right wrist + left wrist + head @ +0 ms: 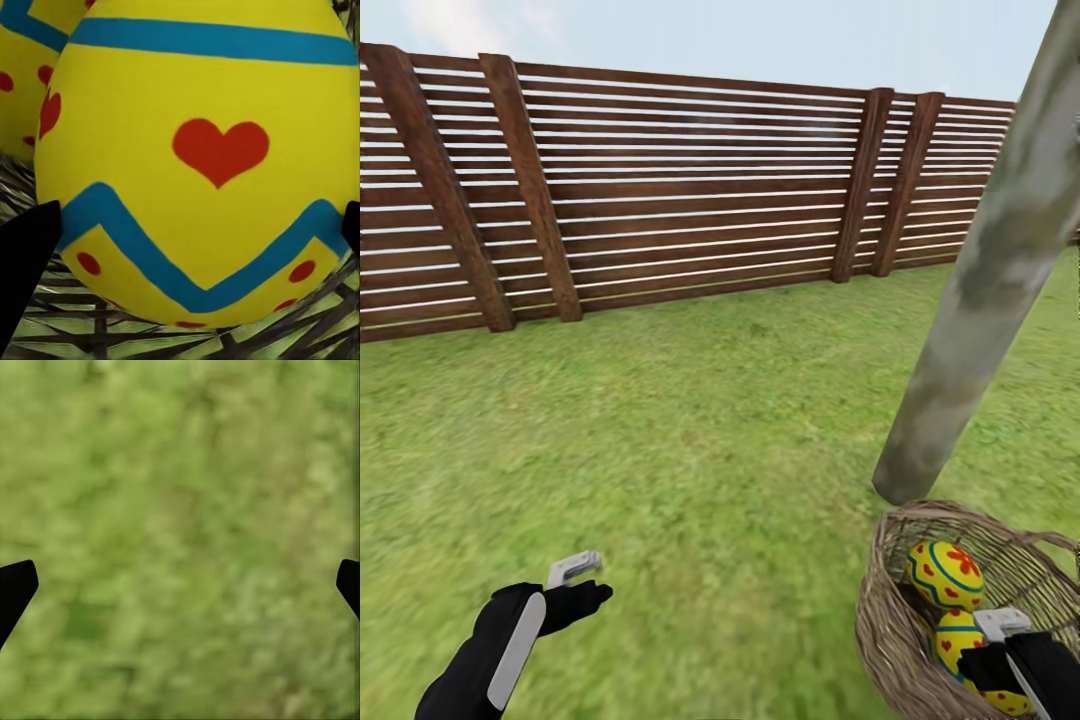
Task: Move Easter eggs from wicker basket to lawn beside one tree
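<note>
Easter eggs (945, 575) are sitting in the wicker basket (890, 620) beside the tree (980, 290). Right pincer (1005, 628) is reaching in, jaws wide around one egg (199, 161), probably needing to close next. Left pincer (575, 568) is hanging wide over the lawn (690, 440).

Both arms are matte black with a pale grey panel, each pincer (582, 580) grey-and-black.

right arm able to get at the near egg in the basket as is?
Likely yes. The right tool is already inside the wicker basket, its open fingers flanking the heart-marked egg, with the egg between them.
</note>
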